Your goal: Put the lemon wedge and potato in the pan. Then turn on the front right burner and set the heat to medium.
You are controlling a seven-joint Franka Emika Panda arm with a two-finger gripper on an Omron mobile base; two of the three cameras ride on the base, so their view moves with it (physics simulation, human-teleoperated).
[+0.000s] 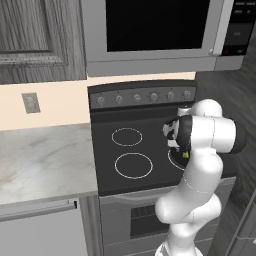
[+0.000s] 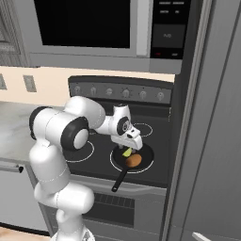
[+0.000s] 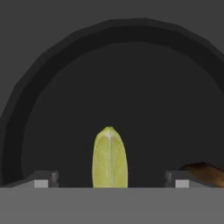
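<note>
Your gripper (image 3: 109,183) stands released over the round black frying pan (image 2: 147,155); the yellow-green lemon wedge (image 3: 110,157) and orange-brown potato (image 2: 133,161) apparently rest inside, freeing you for the burner.

Left base view: arm covers most of pan (image 1: 173,159), only sliver of rim and speck of lemon wedge (image 1: 185,155) visible; potato hidden.
Right base view: gripper body overlaps top of lemon wedge (image 2: 127,152); front right burner (image 2: 113,162) mostly under pan (image 2: 147,156), just thin white arc showing.
Hand view: lemon wedge (image 3: 110,158) lower end cut by bottom band; potato (image 3: 205,172) only brown corner at right edge; pan (image 3: 26,96) rim cut at sides.
Knob markings on stove panel (image 2: 123,92) too small to read.
</note>
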